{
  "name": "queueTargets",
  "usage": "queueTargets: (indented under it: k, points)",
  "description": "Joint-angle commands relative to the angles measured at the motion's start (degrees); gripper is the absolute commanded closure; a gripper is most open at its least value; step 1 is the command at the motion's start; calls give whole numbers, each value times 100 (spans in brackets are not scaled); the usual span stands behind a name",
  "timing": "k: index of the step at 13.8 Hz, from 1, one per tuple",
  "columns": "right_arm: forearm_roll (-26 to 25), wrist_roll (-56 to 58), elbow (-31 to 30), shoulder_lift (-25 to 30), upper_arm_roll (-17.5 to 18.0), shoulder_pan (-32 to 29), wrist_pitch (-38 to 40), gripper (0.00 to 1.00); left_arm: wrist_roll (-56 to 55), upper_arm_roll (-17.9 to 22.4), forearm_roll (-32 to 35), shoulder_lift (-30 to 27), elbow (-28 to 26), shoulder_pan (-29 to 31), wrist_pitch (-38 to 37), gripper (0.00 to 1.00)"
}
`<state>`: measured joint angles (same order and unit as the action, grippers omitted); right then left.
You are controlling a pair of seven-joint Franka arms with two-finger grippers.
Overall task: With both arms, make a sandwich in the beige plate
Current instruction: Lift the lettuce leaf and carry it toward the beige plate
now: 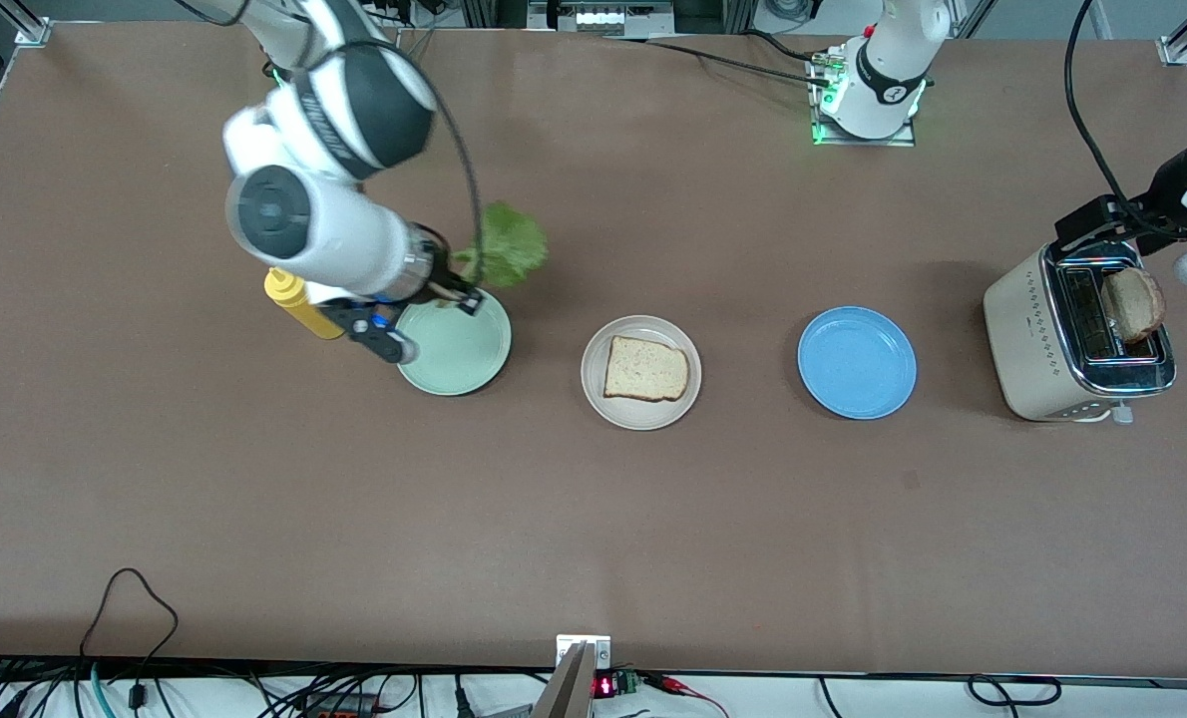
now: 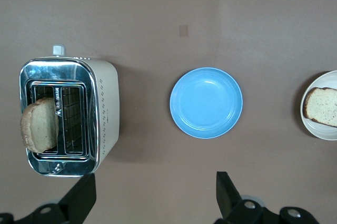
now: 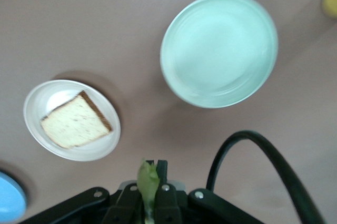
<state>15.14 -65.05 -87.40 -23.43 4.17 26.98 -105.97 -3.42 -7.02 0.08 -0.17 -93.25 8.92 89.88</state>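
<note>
3 plates [image 1: 857,362] lay in a row on the worktop [image 1: 593,519], beside a toaster [image 1: 1077,334]. 1 bread slice [image 1: 646,369] rested on the beige plate [image 1: 640,414]. Right pincer [image 1: 459,289], over the mint-green plate [image 1: 454,344], was clamped on lettuce [image 1: 506,244]; left pincer [image 2: 155,197] hung open over the toaster.

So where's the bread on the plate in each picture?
Front view: bread on the beige plate, mid-table.
Left wrist view: bread at the picture's edge.
Right wrist view: bread on that plate.
Shared landmark: the blue plate beside it.
</note>
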Motion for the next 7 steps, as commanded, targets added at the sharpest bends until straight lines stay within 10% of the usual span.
queueTargets:
  k: [1, 7]
  points:
    - [103, -1041, 197, -433, -75, 412, -632, 100, 52, -1, -43, -18, 79, 13, -102, 0]
    - [446, -2230, 214, -1294, -75, 888, -2523, 100, -27, -62, -43, -9, 70, 4, -85, 0]
